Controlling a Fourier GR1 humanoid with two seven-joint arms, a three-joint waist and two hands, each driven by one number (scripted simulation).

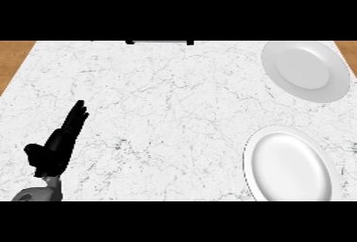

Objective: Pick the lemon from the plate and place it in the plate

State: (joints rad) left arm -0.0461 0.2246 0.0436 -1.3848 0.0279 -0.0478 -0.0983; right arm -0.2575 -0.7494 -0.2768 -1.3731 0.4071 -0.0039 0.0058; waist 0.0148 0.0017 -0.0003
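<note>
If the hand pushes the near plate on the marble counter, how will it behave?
The near plate looks rigid and glossy, so it would probably slide flat over the smooth marble counter rather than tip or roll. Its shallow, low rim suggests it is hard to pinch from above. It may chip if knocked against the far plate. The left hand rests open.

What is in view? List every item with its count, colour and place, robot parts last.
Plates: two, white, at the right of the counter, one far and one near; neither shows a lemon.
Counter: one, white marble with grey veins, filling most of the view.
Wooden surface: brown, showing at the far left and far right corners.
Dark object: one, at the far edge, too cut off to identify.
Left hand: one, black, open with fingers straight, resting at lower left on a grey forearm.
Right hand: not in view.
</note>
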